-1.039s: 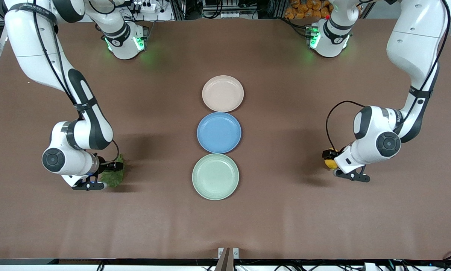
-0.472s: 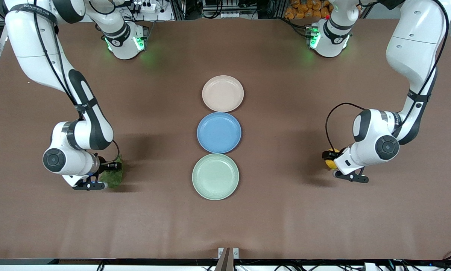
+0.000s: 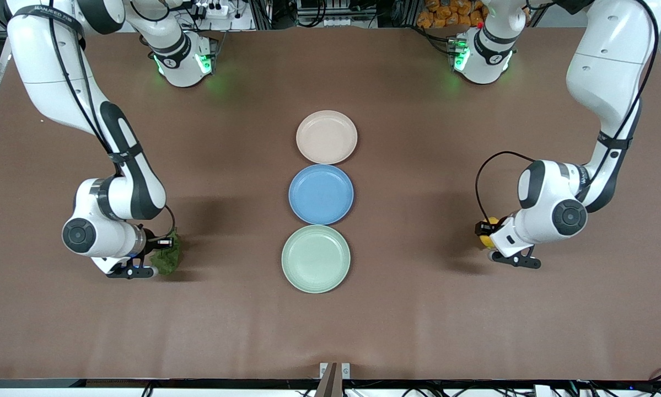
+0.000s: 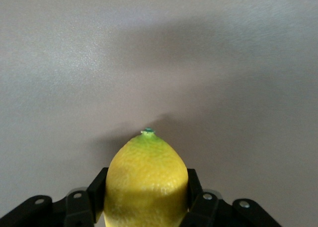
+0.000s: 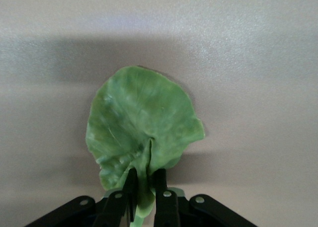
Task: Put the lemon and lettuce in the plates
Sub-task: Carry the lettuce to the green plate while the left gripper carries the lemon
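Note:
The yellow lemon (image 4: pixel 146 185) sits between the fingers of my left gripper (image 3: pixel 485 234), which is shut on it, low over the table at the left arm's end; it shows as a yellow patch in the front view (image 3: pixel 488 232). The green lettuce (image 5: pixel 141 122) is pinched at its stem by my right gripper (image 5: pixel 145 192), low over the table at the right arm's end; it also shows in the front view (image 3: pixel 168 257). The beige-pink plate (image 3: pixel 326 137) and the mint green plate (image 3: pixel 315 258) lie empty in the table's middle.
A blue plate (image 3: pixel 321 194) lies between the two pale plates, empty. The three plates form a row down the middle of the brown table (image 3: pixel 418 309). Both arm bases stand along the table's edge farthest from the front camera.
The lettuce has bunched up slightly in my right gripper. My left gripper with the lemon has barely shifted.

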Robot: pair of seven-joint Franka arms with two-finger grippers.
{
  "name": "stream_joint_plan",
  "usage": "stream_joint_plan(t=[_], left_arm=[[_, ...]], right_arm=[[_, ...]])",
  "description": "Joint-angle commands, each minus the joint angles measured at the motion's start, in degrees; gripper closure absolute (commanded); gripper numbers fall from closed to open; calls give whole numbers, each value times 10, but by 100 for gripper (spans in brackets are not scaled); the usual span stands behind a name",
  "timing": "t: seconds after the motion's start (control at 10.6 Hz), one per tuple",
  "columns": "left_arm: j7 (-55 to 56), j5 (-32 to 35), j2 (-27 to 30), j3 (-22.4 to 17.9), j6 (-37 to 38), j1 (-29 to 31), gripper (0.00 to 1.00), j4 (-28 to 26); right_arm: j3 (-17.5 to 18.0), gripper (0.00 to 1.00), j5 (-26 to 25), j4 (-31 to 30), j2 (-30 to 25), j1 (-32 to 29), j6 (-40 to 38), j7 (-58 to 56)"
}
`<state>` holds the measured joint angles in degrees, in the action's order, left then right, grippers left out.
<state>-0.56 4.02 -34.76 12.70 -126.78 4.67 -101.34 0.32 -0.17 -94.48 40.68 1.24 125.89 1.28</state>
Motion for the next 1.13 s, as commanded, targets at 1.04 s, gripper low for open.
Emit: stream_joint_plan(t=[1.04], left_arm=[[353, -172, 384, 312, 209, -1, 100, -118]], right_arm=[[46, 100, 54, 198, -3, 155, -130, 263]])
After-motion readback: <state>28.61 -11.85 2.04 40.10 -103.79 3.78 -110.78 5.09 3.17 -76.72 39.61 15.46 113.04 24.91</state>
